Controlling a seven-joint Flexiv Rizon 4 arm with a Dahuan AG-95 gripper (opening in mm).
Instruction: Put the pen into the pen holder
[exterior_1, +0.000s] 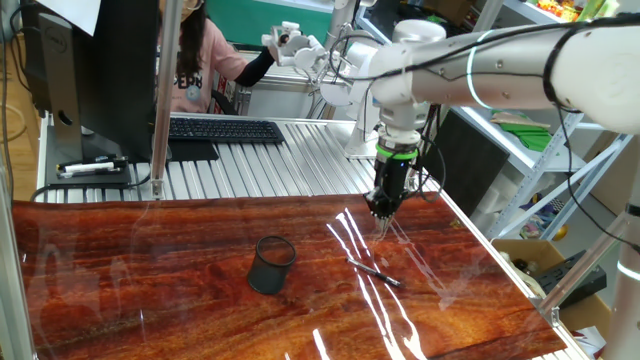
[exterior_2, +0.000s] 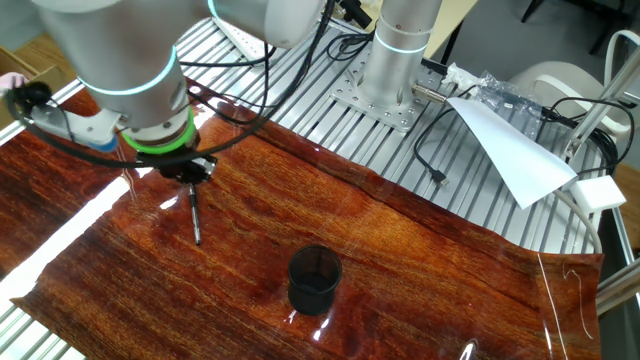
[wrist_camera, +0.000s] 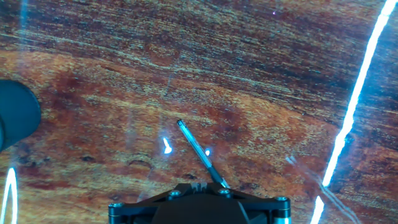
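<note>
The thin black pen lies flat on the wooden table, to the right of the pen holder. It also shows in the other fixed view and in the hand view, running diagonally. The pen holder is a small black mesh cup standing upright; it also shows in the other fixed view and at the left edge of the hand view. My gripper hangs above the table just beyond the pen, with the fingers together and nothing in them. It also shows in the other fixed view.
The wooden table top has bright light streaks. Behind it are a grooved metal surface with a keyboard, a monitor, and a person in pink. The arm's base and cables stand on the far side.
</note>
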